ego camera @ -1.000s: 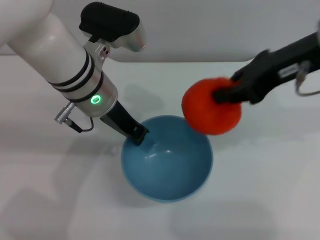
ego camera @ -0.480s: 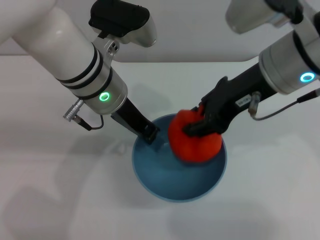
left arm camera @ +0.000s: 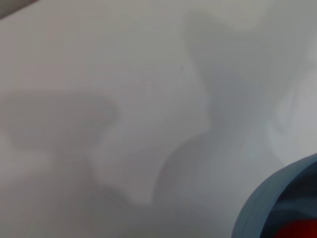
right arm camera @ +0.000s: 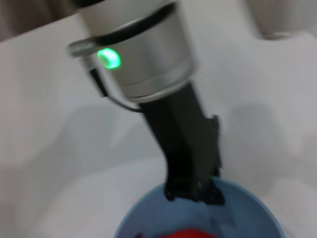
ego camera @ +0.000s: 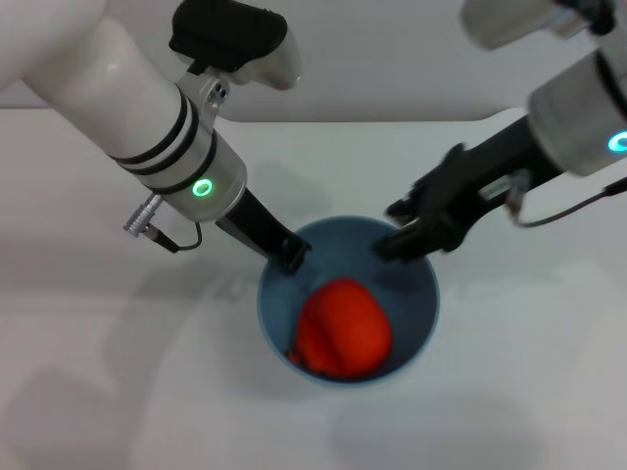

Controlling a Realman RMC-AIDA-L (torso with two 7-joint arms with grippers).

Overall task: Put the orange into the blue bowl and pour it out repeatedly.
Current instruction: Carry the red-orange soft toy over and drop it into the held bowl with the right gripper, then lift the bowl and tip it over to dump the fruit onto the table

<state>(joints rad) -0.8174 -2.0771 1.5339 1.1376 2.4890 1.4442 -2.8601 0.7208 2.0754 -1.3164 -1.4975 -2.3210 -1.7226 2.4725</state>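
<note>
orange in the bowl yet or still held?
In. The red-orange round fruit lies inside the light-blue glossy bowl; right gripper open above it.

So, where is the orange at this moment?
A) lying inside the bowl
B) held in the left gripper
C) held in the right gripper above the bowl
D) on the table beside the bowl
A: the orange lies inside the bowl, and the right gripper is open and empty over the far rim, while the left gripper holds the bowl's rim.
</note>
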